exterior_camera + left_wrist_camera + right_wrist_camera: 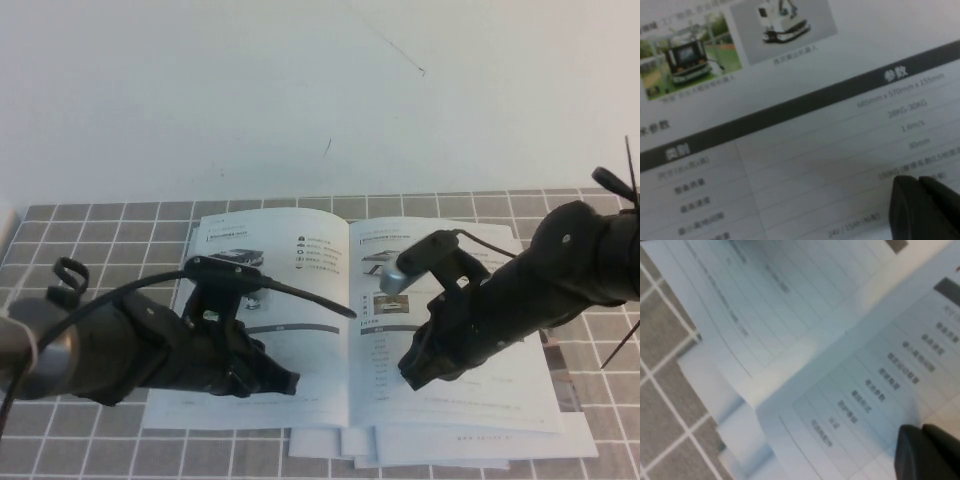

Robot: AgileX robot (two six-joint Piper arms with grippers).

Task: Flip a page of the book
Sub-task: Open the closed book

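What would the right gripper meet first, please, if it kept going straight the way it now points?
Most likely the book's right-hand page: the shut right gripper points down at its spec table near the spine. The height above the paper is unclear.

A grey tiled mat point(110, 240) with pale grid lines covers the near part of the table, running from the left edge to the right edge. Beyond its far edge lies a plain white surface point(300, 90), marked by a few thin dark scratches. A pale object point(5, 225) sits at the far left edge, cut off.
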